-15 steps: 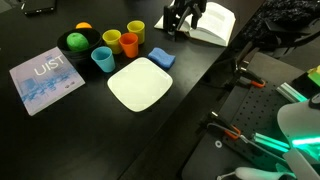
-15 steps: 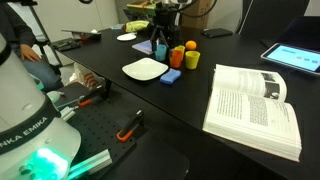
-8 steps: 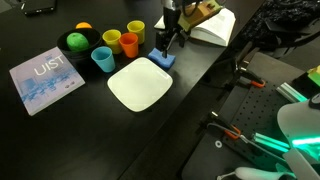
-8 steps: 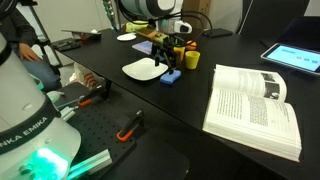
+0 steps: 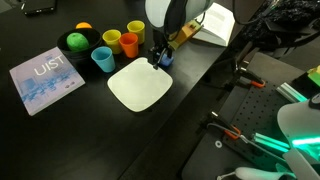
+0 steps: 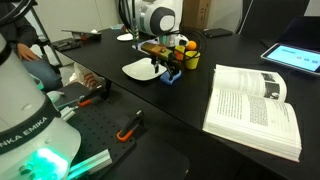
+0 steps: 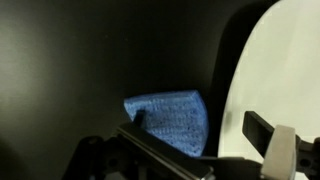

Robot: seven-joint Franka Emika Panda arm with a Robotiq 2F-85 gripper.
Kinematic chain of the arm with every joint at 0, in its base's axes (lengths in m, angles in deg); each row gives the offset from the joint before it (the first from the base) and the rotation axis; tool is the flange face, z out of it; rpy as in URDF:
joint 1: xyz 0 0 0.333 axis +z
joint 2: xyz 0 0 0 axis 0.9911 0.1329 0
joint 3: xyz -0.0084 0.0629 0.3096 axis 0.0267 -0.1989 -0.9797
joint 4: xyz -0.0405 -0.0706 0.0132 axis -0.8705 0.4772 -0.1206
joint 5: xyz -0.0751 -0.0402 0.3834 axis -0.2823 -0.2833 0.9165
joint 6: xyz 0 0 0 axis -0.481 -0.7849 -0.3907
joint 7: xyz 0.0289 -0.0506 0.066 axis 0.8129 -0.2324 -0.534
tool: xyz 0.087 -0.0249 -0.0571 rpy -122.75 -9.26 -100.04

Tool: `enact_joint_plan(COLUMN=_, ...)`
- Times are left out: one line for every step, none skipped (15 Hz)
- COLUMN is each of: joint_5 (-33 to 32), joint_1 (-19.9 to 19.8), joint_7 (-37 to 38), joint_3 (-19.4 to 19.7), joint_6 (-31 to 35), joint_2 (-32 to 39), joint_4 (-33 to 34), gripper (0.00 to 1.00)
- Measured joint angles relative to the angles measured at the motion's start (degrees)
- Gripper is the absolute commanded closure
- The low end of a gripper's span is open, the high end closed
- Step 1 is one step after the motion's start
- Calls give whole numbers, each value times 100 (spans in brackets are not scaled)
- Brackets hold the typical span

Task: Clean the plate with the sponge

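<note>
Blue, coarse-grained sponge [image 7: 165, 120] lies beside the smooth white square plate [image 5: 140, 85] near the tabletop's [image 5: 60, 130] edge. Your gripper [image 5: 157, 60], fingers spread, has dropped with one finger over it and the other over the plate.

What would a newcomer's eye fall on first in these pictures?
The white square plate on the dark table stands out first, with the gripper poised just over the blue sponge beside it. A cluster of bright cups stands near the plate, and in an exterior view a large open book lies apart, nearer the camera.
</note>
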Motion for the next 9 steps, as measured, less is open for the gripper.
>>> enact_joint_plan(joint_5=-18, joint_1=-1, joint_7=-86, joint_3=-6, joint_6=23, joint_2=58, joint_4=62, gripper=0)
enact_joint_plan(joint_5=-40, joint_1=-3, joint_7=-169, joint_3=-6, joint_6=25, joint_2=93, joint_4=118, gripper=0)
enact_joint_plan(joint_5=-57, joint_1=-8, joint_7=-248, joint_3=-6, joint_6=1, joint_2=107, joint_4=161, gripper=0)
enact_joint_plan(joint_5=-77, joint_1=-17, joint_7=-317, joint_3=-4, joint_6=-52, joint_2=110, joint_4=196, gripper=0)
enact_joint_plan(joint_5=-89, joint_1=-30, joint_7=-380, joint_3=-1, joint_6=-158, joint_2=110, joint_4=232, gripper=0)
enact_joint_plan(joint_5=-93, joint_1=-47, joint_7=-441, joint_3=0, joint_6=-310, joint_2=108, joint_4=277, gripper=0)
enact_joint_plan(joint_5=-93, joint_1=-67, joint_7=-500, joint_3=0, joint_6=-484, joint_2=104, joint_4=328, gripper=0)
enact_joint_plan(joint_5=-93, joint_1=-91, joint_7=-561, joint_3=0, joint_6=-686, joint_2=93, joint_4=383, gripper=0)
enact_joint_plan(joint_5=-93, joint_1=-113, joint_7=-618, joint_3=0, joint_6=-892, joint_2=73, joint_4=435, gripper=0)
